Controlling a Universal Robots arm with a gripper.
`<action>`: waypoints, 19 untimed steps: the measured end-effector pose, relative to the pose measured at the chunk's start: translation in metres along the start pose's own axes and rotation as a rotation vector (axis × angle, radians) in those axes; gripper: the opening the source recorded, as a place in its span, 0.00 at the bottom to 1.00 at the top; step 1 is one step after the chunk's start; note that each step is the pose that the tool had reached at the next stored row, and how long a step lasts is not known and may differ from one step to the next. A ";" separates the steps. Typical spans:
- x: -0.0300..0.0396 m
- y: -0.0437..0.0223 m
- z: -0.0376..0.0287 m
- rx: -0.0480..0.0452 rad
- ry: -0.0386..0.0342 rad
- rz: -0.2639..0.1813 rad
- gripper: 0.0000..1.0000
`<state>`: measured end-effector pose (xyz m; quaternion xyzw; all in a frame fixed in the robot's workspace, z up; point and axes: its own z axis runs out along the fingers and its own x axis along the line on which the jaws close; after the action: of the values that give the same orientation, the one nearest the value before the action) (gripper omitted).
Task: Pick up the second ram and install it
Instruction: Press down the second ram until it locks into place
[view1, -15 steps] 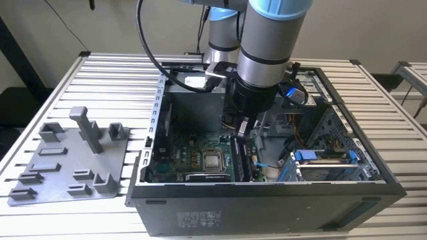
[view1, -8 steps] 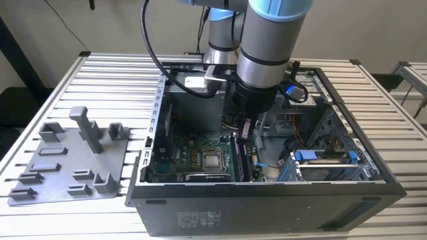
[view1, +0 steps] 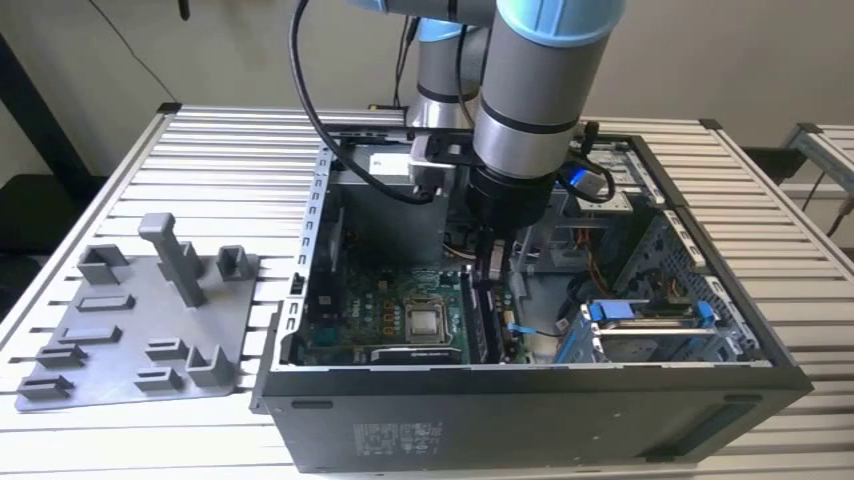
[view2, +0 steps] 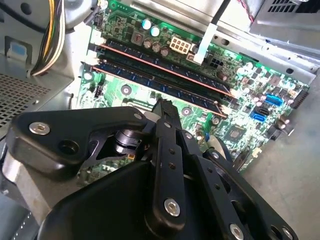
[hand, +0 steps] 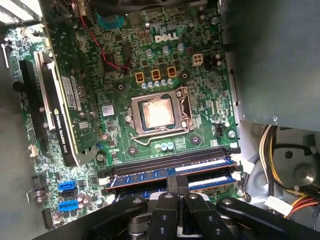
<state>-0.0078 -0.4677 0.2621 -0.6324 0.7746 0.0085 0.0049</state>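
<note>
My gripper (view1: 489, 283) reaches down into the open PC case (view1: 534, 378), over the memory slots beside the processor socket (view1: 427, 322). In both wrist views its black fingers are closed together, with the tips (hand: 176, 181) right at the nearer slot. The second ram (view2: 150, 82) is a long dark stick with a copper-coloured edge. It lies seated along that slot directly under the fingertips (view2: 162, 106), and its two ends show either side of them (hand: 140, 176). Another stick (view2: 165, 68) stands in the slot beside it. Whether the tips press on the stick I cannot tell.
A grey plastic tray (view1: 134, 330) with upright posts lies on the slatted table at the exterior view's left. Inside the case are an expansion card (hand: 65, 100), a bundle of yellow and black cables (hand: 280, 165), and a drive cage (view1: 647, 320) with blue tabs.
</note>
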 end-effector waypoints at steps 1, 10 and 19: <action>0.0000 0.0000 0.0001 0.0000 -0.0001 0.000 0.11; 0.0018 -0.0034 0.0036 -0.0024 0.0003 -0.001 0.11; 0.0103 -0.0053 0.0117 -0.0027 0.0004 -0.002 0.11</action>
<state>-0.0047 -0.4786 0.2501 -0.6331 0.7740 0.0095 0.0039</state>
